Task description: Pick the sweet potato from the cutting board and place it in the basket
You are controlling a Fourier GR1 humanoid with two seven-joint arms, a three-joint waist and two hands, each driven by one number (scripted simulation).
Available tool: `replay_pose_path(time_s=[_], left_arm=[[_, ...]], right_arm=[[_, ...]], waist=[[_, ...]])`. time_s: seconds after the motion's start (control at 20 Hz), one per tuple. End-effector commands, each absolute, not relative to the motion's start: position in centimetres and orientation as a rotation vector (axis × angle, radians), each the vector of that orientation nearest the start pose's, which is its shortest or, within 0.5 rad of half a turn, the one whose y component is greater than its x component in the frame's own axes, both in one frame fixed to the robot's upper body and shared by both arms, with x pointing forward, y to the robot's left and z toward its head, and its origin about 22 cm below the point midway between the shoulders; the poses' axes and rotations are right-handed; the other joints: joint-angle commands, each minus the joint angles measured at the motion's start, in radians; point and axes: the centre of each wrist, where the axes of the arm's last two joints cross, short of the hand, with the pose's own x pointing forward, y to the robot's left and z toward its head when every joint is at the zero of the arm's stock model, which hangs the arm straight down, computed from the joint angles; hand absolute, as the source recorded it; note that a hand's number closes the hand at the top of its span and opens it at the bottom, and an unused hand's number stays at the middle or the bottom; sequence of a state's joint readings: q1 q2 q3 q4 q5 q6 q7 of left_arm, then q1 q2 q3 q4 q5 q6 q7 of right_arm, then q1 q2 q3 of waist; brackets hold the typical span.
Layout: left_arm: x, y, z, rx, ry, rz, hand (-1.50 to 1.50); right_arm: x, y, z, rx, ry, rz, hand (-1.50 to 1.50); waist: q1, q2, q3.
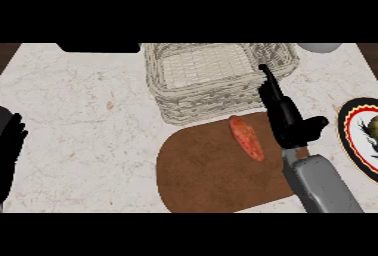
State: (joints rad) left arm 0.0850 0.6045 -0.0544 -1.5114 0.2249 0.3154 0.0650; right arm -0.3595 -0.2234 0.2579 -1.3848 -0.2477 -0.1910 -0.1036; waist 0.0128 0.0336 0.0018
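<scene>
A: Head view first. Where is the sweet potato (246, 137)?

B: Lying on the brown cutting board (214, 175), near its upper right part, long axis running down and to the right. It is not held.

A: And the right hand (288, 117)?

B: It sits just right of the potato, over the board's right edge. The fingers are straight and point up toward the basket (214, 75), the thumb sticks out to the right. So the hand is open and grips nothing. I cannot tell whether its side touches the potato; it looks just beside it.

A: The left hand (10, 145)?

B: At the left edge, fingers up and relaxed, resting, well apart from the board.

A: Which step, then?

B: The pick, I judge. The potato is not yet grasped and the basket, just above the board, holds nothing that I can see. Next the right hand should likely shift left over the potato, turn to cross its long axis, and curl round it before lifting toward the basket.

A: Anything else there?

B: A patterned plate (348, 142) at the right edge with something dark on it.

A: Any writing or brands?

B: None that can be read.
</scene>
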Motion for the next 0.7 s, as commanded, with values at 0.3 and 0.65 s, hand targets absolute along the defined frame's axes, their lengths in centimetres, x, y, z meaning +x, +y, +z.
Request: replay_pose_path(time_s=[0.3, 0.65], left_arm=[[20.3, 29.7, -3.2, 0.167, -1.110, -0.102, 0.00], [19.4, 30.2, -4.7, 0.162, -1.011, -0.010, 0.00]], right_arm=[[31.1, -8.4, 12.8, 1.022, -1.773, 0.883, 1.50], [28.0, -8.8, 11.9, 1.044, -1.681, 1.106, -1.50]], waist=[[0.079, -0.011, -0.002], [-0.033, -0.038, -0.002]])
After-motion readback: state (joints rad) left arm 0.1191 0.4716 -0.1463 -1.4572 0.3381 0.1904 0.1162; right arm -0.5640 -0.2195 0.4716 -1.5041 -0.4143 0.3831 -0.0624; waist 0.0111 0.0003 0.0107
